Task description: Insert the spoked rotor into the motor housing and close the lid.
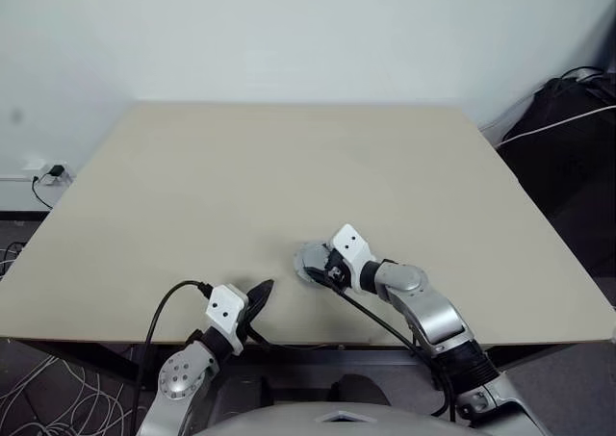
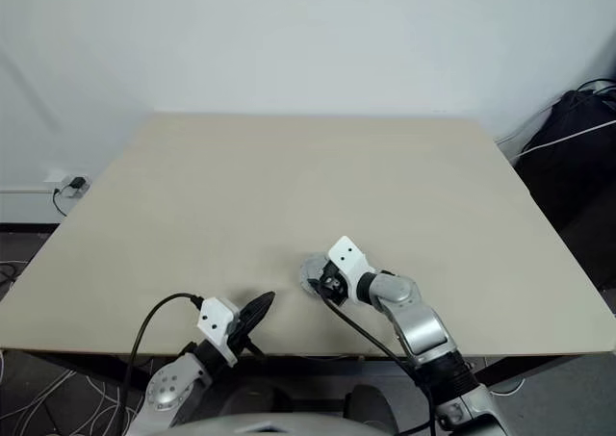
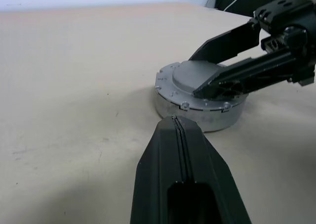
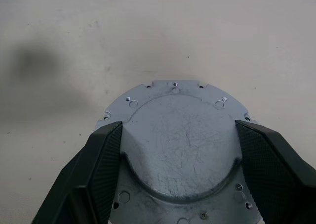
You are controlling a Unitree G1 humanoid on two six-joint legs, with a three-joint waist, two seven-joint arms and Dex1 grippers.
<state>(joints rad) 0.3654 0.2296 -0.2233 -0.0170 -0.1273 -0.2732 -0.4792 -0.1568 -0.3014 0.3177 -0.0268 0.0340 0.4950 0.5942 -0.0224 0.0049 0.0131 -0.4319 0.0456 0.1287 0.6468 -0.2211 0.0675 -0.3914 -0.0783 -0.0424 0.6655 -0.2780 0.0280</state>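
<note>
A round silvery-grey metal lid (image 4: 177,150), smooth face up with a raised centre and small screw holes round its rim, sits on top of a round grey body (image 3: 207,116) on the pale beige table (image 1: 289,166), near the table's front edge and a little right of its middle. The housing's windings and the rotor cannot be seen (the lid covers the top). The right gripper (image 4: 178,155) has its two black fingers spread wide, one on each side of the raised centre and lying over the lid's flat rim; they grip the raised centre between them. The left gripper (image 3: 178,130) is closed with nothing in it, fingers pressed together, near the front edge, pointing toward the lid and clear of it.
</note>
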